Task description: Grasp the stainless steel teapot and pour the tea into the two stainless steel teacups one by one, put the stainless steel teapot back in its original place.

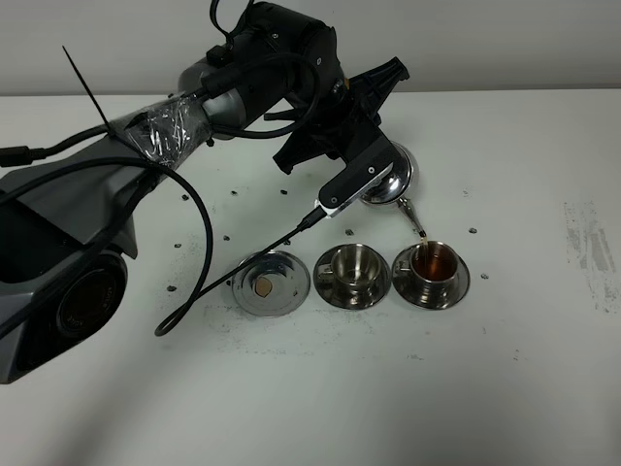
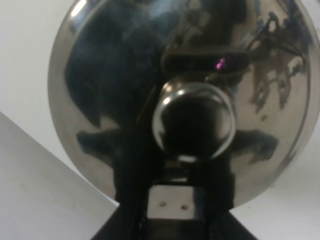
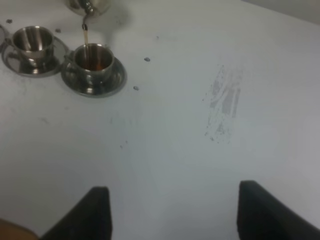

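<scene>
- Reddish-brown tea (image 1: 434, 260) falls in a thin stream from the spout of the stainless steel teapot (image 1: 386, 178) into the right teacup (image 1: 433, 266), so the first of the two pours is in hand
- That cup sits on its saucer at the right end of a row of three and already looks well filled
- The middle teacup (image 1: 354, 269), just beside it on its own saucer, is bare steel inside with no tea yet
- At the left end of the row lies the round dish (image 1: 273, 283) with a tan spot at its centre, the pot's resting place, with nothing on it
- The left hand (image 1: 361, 177) is clamped on the teapot and holds it tilted in the air behind the filling cup; the left wrist view is filled by the domed lid and its knob
- The right hand (image 3: 175, 215) has its fingers spread wide with nothing between them, and hangs over bare desk well apart from the cups
- Next, by my judgement, the pot needs tipping back to cut the stream, a short shift over the middle teacup, then a gentle tilt again; drips between the saucers are the risk
- The desk (image 1: 388, 388) is white and matte, dotted with small dark specks, with a grey scuff mark (image 1: 590, 248) at its right side
- A black cable (image 1: 199, 262) loops over the desk near the dish, and a plain pale wall (image 1: 485, 39) stands behind
</scene>
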You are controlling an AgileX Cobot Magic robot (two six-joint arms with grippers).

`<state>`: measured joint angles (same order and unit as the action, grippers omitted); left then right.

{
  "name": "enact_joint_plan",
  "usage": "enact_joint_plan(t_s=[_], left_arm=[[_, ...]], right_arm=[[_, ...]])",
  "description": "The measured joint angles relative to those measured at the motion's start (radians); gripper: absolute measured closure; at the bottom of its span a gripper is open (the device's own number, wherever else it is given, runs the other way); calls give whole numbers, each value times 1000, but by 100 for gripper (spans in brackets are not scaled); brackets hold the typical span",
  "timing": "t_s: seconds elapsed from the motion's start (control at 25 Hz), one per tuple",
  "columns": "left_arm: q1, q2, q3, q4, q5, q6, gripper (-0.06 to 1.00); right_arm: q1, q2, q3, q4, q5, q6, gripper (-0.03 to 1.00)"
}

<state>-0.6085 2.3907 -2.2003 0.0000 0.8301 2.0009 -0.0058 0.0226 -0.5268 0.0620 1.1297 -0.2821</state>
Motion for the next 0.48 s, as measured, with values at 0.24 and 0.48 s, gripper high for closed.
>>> enact_joint_plan(t_s=[0.24, 0.48], left_arm=[[0, 0, 0, 0, -1, 0, 74], [-1, 0, 0, 0, -3, 0, 74]], right_arm=[[0, 0, 0, 0, 1, 0, 41], [0, 0, 0, 0, 1, -1, 41]])
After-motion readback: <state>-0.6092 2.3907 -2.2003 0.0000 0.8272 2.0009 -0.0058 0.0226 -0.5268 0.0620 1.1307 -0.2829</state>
